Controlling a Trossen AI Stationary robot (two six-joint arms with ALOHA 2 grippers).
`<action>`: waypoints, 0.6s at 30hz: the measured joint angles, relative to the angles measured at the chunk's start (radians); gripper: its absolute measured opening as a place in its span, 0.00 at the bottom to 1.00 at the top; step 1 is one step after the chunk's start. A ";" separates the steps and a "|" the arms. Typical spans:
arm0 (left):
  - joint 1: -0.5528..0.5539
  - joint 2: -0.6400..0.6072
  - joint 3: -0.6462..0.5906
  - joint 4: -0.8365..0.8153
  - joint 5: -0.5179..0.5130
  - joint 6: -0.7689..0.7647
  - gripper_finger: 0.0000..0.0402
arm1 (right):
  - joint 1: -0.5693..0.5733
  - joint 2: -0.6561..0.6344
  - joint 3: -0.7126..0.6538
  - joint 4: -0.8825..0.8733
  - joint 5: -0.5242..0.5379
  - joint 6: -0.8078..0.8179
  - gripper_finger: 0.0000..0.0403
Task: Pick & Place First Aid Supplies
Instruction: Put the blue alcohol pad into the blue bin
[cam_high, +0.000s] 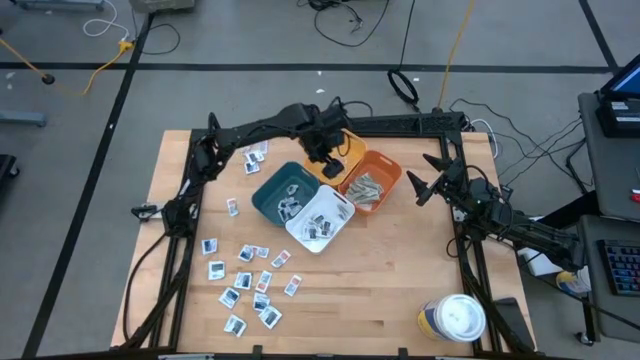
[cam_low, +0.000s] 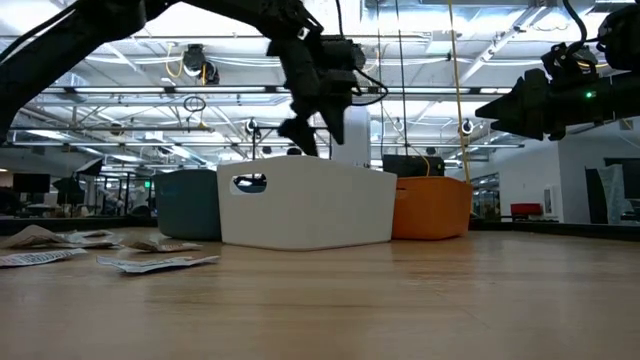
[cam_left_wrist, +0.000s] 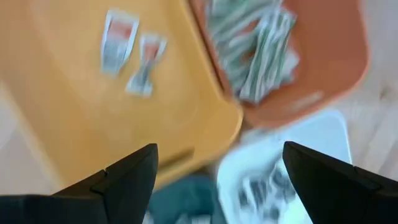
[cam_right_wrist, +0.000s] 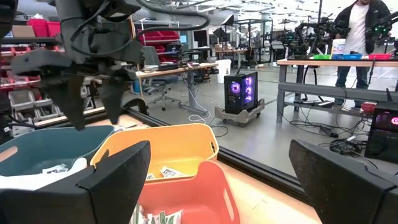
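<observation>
Many loose first aid packets lie scattered on the wooden table at its left and front-left, well apart from either gripper; a few more sit near the far-left corner.

Teal bin: small packets inside, touching the white bin.

White bin: small packets inside (print too blurred to read).

Left gripper: hangs above the yellow bin, fingers spread wide, nothing between them. Two red-marked packets lie on the yellow bin's floor below the fingers, apart from them.

Orange bin: heap of grey-green wrapped strips, beside the yellow bin.

Right gripper: raised at the table's right side, just beside the orange bin, jaws wide and empty, pointing toward the bins.

Round white-lidded tub: front-right corner, well apart from the bins.

Hidden: the left arm covers much of the yellow bin from above; in the low view the white bin screens the others' contents.

Person stands at a far bench, head cut off by the frame.
</observation>
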 joint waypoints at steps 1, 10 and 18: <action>0.002 -0.010 0.000 -0.036 -0.001 -0.004 0.87 | 0.000 0.000 0.000 0.000 0.000 0.000 0.94; -0.013 -0.071 0.000 -0.302 -0.112 -0.026 0.87 | 0.000 0.000 0.000 0.000 0.000 0.000 0.94; -0.027 -0.105 -0.060 -0.368 -0.139 0.000 0.87 | 0.000 0.000 0.000 0.000 0.000 0.000 0.94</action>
